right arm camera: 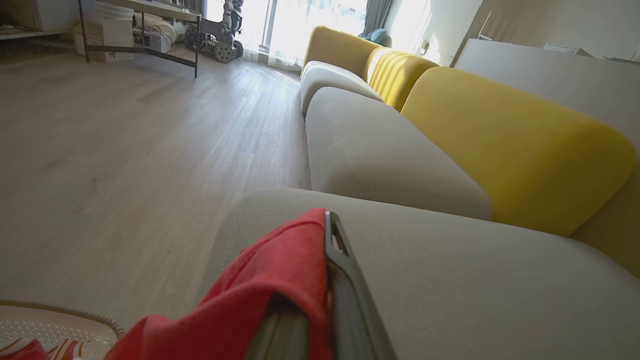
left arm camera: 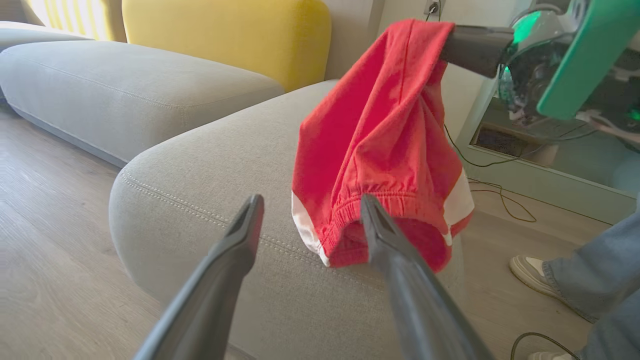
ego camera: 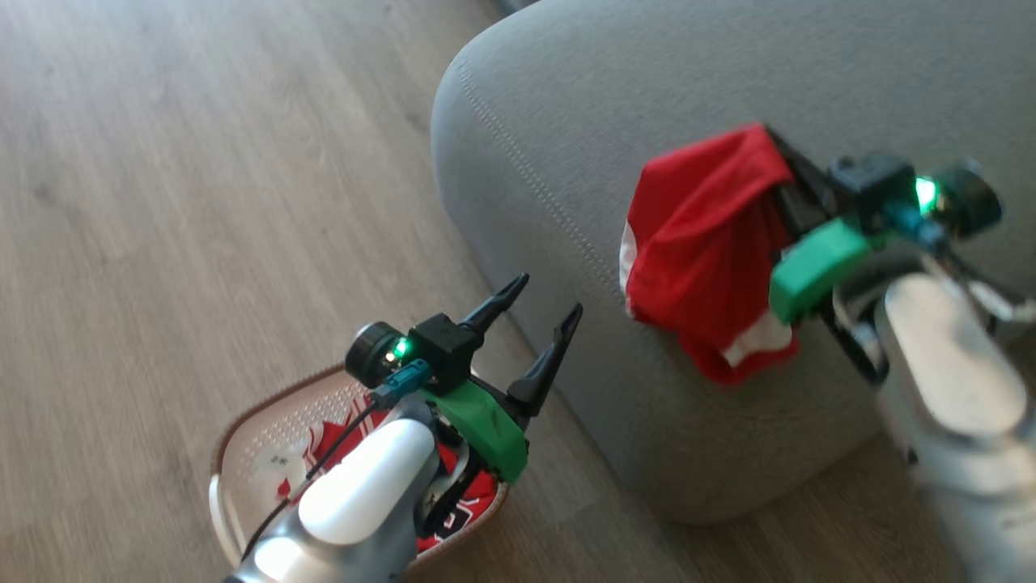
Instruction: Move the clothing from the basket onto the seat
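Overhead, the right pincer (ego camera: 783,158) was seen clamped together on a fold of the red shorts (ego camera: 696,243), which were held up over the rounded front corner of the grey seat (ego camera: 728,65). The shorts hung down from the closed fingers in a loose bunch, with white trim showing at the lower edge and the elastic waistband at the bottom; whether the lowest fabric touched the cushion could not be told. The left pincer (ego camera: 549,295) was held with its two dark fingers spread wide apart and nothing between them, pointed toward the seat and poised over the wooden floor (ego camera: 202,162) between the basket (ego camera: 299,413) and the cushion. In the left wrist view one of those fingers was lined up just in front of the waistband. The basket stood on the floor close beside the seat, partly hidden by the left forearm, and a red jersey (ego camera: 481,486) with white trim and part of a black, white-edged numeral was seen lying inside it. Yellow backrests (left arm camera: 225,35) were ranged behind the grey cushions, and a person's pale shoe (left arm camera: 530,267) and blue trouser leg (left arm camera: 600,270) were visible on the floor beyond the seat's end.
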Controlling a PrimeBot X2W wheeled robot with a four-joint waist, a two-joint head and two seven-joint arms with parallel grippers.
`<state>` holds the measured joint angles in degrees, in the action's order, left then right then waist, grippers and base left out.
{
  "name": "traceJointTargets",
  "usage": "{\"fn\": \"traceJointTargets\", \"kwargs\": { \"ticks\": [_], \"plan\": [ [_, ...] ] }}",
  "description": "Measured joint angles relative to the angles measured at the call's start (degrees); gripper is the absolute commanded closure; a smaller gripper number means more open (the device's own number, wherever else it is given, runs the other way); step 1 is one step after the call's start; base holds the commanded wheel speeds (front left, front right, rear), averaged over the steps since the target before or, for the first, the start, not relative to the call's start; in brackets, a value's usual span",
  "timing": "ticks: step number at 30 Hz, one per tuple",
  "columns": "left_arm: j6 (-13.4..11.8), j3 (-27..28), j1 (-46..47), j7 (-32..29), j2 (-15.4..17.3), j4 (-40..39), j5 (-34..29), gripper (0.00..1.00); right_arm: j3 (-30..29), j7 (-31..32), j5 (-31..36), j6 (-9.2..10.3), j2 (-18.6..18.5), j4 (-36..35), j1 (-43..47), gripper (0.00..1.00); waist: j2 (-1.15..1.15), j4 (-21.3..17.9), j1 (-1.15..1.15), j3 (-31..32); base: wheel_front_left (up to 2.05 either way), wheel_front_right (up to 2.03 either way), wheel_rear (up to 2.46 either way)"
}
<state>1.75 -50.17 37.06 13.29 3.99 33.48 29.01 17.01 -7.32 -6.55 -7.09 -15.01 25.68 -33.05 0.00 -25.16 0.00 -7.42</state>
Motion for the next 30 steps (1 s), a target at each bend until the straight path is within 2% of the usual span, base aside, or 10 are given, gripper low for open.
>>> {"fn": "traceJointTargets", "kwargs": {
  "ticks": [5, 12, 21, 28, 30],
  "plan": [
    [-1.02, 0.02, 1.09, -0.19, 0.94, -1.80, -0.58, 0.00, 0.56, 0.54, -1.07, 0.00, -2.08, 3.01, -9.90, 1.00, 0.00, 2.14, 0.00, -2.51, 0.00, 0.00, 0.00],
    [-2.19, -0.08, 3.38, -1.62, 2.65, -5.77, -2.14, 0.00, -2.01, 1.38, -4.64, 0.00, -4.26, 8.45, -23.03, 1.00, 0.00, 5.51, 0.00, -6.92, 0.00, 0.00, 0.00],
    [-4.39, -0.43, 7.40, -4.41, 5.79, -14.63, -5.09, 0.00, -7.42, 2.54, -4.67, 0.00, -10.70, 18.75, -39.01, 1.00, 0.00, 10.83, 0.00, -16.53, 0.00, 0.00, 0.00],
    [-5.89, -0.36, 9.36, -6.16, 7.83, -20.91, -6.95, 0.00, -11.27, 0.86, -1.53, 0.00, -10.78, 28.25, -42.67, 1.00, 0.00, 14.24, 0.00, -24.15, 0.00, 0.00, 0.00],
    [-6.46, -0.35, 9.49, -6.91, 8.79, -22.34, -7.04, 0.00, -12.95, -1.26, -0.55, 0.00, -9.58, 31.88, -42.68, 1.00, 0.00, 15.11, 0.00, -26.73, 0.00, 0.00, 0.00]
  ]
}}
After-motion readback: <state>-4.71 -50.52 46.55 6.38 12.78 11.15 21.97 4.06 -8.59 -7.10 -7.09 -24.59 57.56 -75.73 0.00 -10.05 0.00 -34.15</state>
